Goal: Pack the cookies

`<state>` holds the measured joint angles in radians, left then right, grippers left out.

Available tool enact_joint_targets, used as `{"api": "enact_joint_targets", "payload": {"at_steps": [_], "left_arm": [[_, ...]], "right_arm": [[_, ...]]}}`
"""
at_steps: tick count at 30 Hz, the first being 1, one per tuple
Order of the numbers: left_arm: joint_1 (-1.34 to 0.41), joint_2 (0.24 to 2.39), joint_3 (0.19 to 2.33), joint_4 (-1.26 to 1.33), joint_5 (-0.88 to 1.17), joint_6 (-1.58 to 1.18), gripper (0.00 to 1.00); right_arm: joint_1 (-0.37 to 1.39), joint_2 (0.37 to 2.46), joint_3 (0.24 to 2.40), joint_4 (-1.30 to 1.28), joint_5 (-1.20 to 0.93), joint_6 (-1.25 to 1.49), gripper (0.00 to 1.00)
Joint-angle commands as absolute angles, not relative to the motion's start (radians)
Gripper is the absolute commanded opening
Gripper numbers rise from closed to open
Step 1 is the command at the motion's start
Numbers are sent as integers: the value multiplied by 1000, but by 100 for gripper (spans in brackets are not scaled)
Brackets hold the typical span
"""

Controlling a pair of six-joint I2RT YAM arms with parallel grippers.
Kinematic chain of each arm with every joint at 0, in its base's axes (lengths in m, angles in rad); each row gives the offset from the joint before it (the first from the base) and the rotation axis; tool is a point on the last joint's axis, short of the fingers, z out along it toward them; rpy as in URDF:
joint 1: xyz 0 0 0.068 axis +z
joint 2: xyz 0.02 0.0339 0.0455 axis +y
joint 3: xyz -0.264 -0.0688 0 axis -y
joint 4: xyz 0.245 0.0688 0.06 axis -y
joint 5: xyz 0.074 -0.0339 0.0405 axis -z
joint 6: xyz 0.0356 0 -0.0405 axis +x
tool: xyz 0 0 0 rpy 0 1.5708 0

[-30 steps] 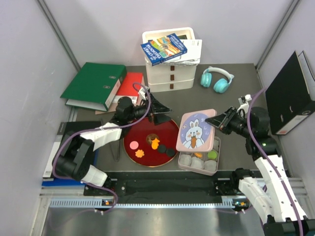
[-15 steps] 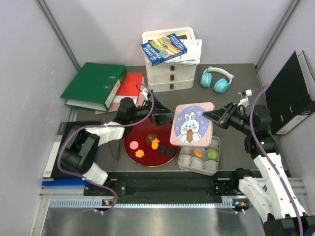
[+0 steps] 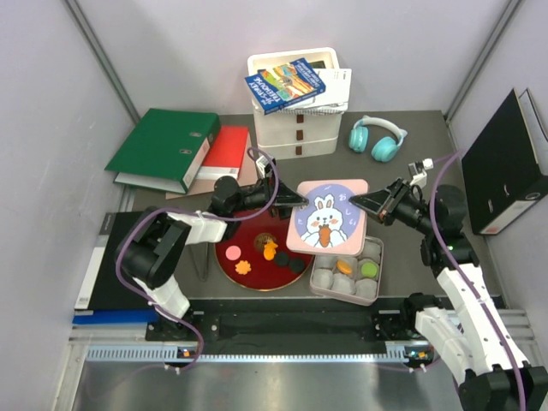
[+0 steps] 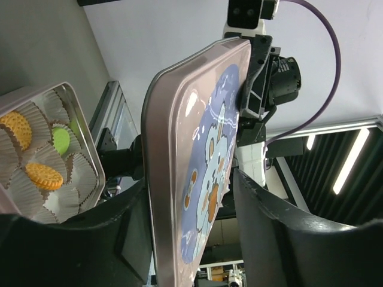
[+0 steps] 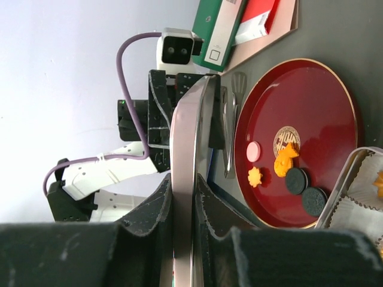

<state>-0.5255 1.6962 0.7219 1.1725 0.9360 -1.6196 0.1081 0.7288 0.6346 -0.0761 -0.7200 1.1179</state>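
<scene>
A pink tin lid with a bunny picture hangs tilted above the open tin. My right gripper is shut on the lid's right rim. My left gripper is open, its fingers either side of the lid's left edge, with a gap on the picture side. Pink, orange and dark cookies lie on the red plate, also seen on the plate in the right wrist view. In the tin, orange and green cookies sit in paper cups.
Metal tongs lie left of the plate. Behind stand a green binder, a red folder, white drawers with a blue book on top, and teal headphones. A black binder leans at the right.
The right gripper has lifted the bunny lid off the tin and carried it left. The left gripper has swung right until its fingers straddle the lid's left edge.
</scene>
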Motion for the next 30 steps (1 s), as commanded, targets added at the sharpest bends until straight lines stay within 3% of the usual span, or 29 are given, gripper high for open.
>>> {"api": "enact_joint_targets", "payload": {"at_steps": [1, 9, 15, 17, 18, 21, 26, 30], "left_arm": [[-526, 1706, 761, 1362, 963, -1670, 53], [-528, 1726, 761, 1422, 985, -1715, 41], [-528, 1724, 769, 1414, 1020, -1712, 26], [-529, 1720, 767, 1405, 1025, -1703, 23], [-528, 1718, 764, 1401, 1028, -1700, 23], [-528, 1707, 758, 1376, 1031, -1681, 20], [-528, 1694, 750, 1347, 1038, -1658, 15], [-528, 1687, 746, 1347, 1039, -1655, 6]], "right_arm": [[100, 729, 638, -106, -729, 1074, 0], [101, 741, 609, -182, -721, 1023, 0], [101, 744, 632, -277, -681, 960, 0], [100, 745, 646, -305, -672, 940, 9], [101, 744, 652, -311, -664, 934, 19], [101, 742, 683, -334, -650, 916, 39], [101, 755, 742, -359, -632, 894, 53], [101, 772, 779, -376, -612, 881, 55]]}}
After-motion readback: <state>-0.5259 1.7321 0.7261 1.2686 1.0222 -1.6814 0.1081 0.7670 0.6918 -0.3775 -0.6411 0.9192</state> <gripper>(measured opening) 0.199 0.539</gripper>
